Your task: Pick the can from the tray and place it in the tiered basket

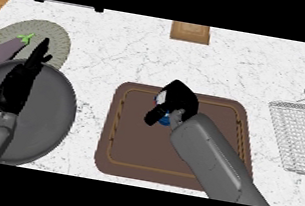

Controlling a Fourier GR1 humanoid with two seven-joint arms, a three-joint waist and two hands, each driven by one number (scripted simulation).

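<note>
White marble counter (192,61) holds a brown tray (126,146) where the right hand (174,101) curls around the can (163,121)

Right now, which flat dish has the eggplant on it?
The pale green plate at far left holds the eggplant; the grey plate and brown tray don't.

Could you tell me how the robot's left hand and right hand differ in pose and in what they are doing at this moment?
The left hand is open with straight fingers pointing up over the grey plate; the right hand is curled round the can above the brown tray. The left hand holds nothing. Both are black, on grey forearms.
</note>
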